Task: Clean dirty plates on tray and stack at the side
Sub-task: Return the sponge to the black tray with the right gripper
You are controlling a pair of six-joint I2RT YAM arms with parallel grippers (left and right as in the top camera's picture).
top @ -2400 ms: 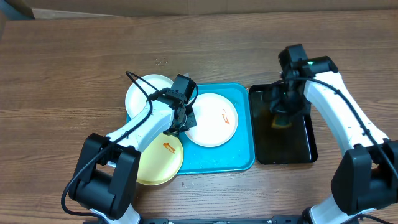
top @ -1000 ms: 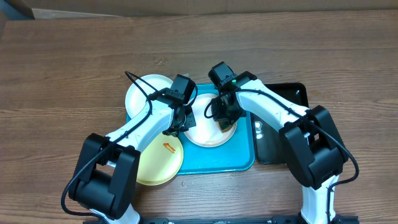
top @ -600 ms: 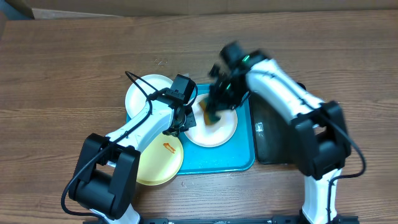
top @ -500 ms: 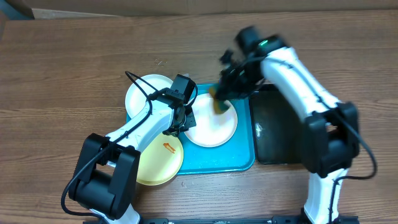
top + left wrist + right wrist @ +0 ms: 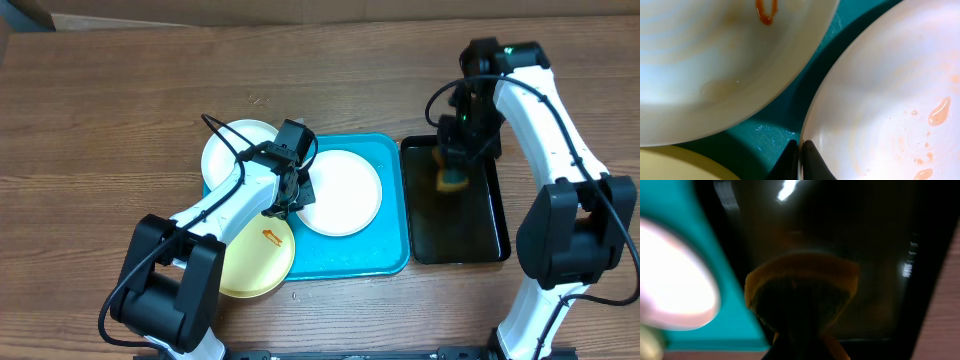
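Yellow sponge (image 5: 451,180) clenched in right jaws over black tray (image 5: 470,240); left jaws pinch middle white plate (image 5: 345,195).

Two arms of one build flank the large turquoise-blue rectangular plastic tray (image 5: 390,255). The left arm (image 5: 225,200), on the tray's left, has smooth white link shells between black joint housings, and a big black blocky shoulder (image 5: 165,290) below the tray's left corner. A thin black cable (image 5: 222,137) loops off its forearm to the black wrist block. The left gripper (image 5: 800,150) ends in two dark, glossy, tapered fingers (image 5: 812,162). The right arm (image 5: 545,115), right of the tray, has the same white shells and black joints, a black cable loop (image 5: 431,103), and a small green light (image 5: 505,47) on its black wrist housing.
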